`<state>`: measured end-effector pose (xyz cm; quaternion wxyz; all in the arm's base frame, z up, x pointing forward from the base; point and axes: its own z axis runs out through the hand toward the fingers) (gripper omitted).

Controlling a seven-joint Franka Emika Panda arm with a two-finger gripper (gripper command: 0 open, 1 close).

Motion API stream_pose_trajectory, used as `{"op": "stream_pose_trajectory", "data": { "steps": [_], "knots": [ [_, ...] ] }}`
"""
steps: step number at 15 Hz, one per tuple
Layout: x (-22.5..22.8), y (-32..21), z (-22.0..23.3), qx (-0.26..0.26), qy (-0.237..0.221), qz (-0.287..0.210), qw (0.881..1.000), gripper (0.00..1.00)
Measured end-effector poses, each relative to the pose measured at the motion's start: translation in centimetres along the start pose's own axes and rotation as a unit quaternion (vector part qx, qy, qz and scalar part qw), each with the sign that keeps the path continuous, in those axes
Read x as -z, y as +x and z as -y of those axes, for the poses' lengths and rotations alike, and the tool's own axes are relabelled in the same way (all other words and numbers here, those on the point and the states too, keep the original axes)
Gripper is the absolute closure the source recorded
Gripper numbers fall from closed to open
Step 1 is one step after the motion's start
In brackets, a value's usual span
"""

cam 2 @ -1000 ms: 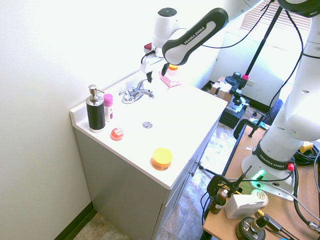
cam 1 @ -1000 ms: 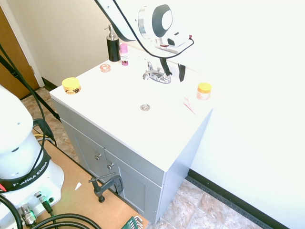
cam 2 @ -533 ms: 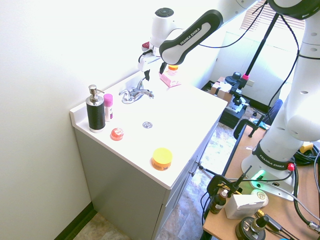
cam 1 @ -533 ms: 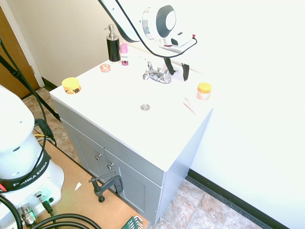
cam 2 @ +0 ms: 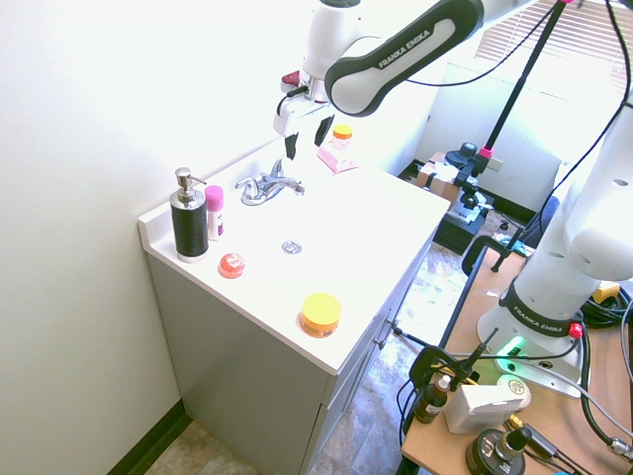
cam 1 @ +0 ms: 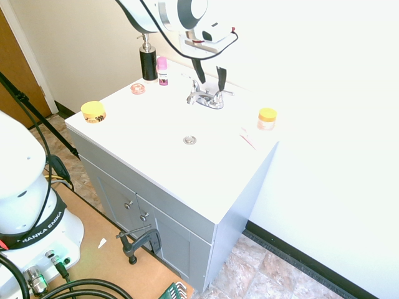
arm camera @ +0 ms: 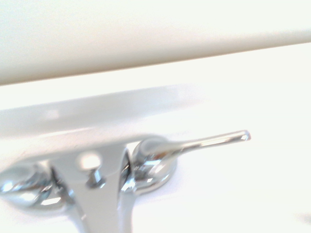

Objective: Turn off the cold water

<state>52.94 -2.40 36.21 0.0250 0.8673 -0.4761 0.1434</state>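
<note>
The chrome two-handled faucet (cam 1: 206, 97) stands at the back of the white vanity top (cam 1: 156, 156). No stream of cold water shows. Its control, the right-hand lever (cam 1: 223, 93) (cam 2: 291, 184), fills the wrist view as a thin chrome lever (arm camera: 194, 143) pointing sideways away from the spout (arm camera: 97, 204). My gripper (cam 1: 209, 73) (cam 2: 307, 140) hangs open in the air a short way above the faucet, fingers pointing down. It touches nothing and holds nothing.
A black soap dispenser (cam 1: 148, 59) and a pink bottle (cam 1: 163, 70) stand at the back left corner. Also on the top are a small pink dish (cam 1: 138, 88), a yellow jar (cam 1: 93, 112), an orange-lidded jar (cam 1: 267, 118), a pink item (cam 1: 247, 138) and the drain (cam 1: 190, 140). The wall is close behind the faucet.
My gripper has risen from beside the right-hand lever and shifted toward the soap dispenser side. It stays open. Nothing on the vanity has moved.
</note>
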Motion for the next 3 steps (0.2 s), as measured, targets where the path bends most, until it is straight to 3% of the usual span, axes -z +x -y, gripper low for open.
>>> {"op": "stream_pose_trajectory", "data": {
  "steps": [3],
  "knots": [
    [2.8, -3.6, -1.6, 0.012, -0.002, 0.018, 1.000, 0.00]
  ]
}}
